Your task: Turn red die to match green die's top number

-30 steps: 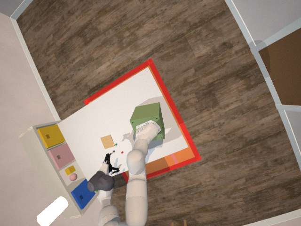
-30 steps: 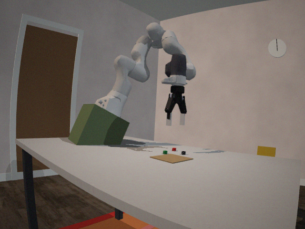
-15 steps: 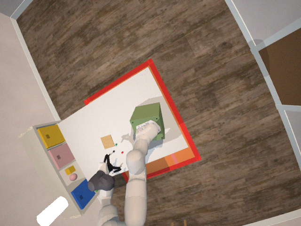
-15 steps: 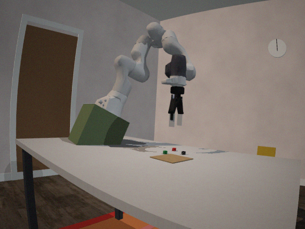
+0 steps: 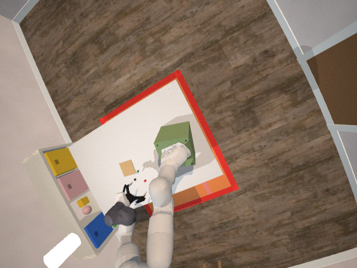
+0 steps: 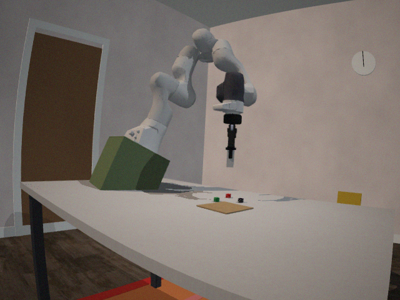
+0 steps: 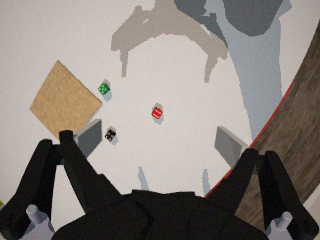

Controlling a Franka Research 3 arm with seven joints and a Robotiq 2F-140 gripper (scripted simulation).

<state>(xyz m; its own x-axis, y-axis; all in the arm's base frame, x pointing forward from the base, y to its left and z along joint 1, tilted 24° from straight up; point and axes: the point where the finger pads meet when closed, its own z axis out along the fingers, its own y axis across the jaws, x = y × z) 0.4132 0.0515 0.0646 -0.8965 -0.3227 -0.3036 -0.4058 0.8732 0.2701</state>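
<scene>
The red die (image 7: 158,112) lies on the white table, off the tan mat (image 7: 64,102). It also shows in the overhead view (image 5: 145,180) and the side view (image 6: 227,195). The green die (image 7: 104,88) (image 6: 216,199) lies on the table close beside the mat's edge. A black die (image 7: 111,135) (image 6: 240,200) lies near the mat's corner. My gripper (image 7: 159,133) (image 6: 230,159) is open and empty, high above the table, with the dice well below it. The die faces are too small to read.
The arm's green base block (image 6: 127,164) stands at the back of the table. A shelf unit (image 5: 69,187) with yellow, pink and blue bins stands beside the table. The table edge with red floor marking (image 7: 283,103) runs at the right of the wrist view.
</scene>
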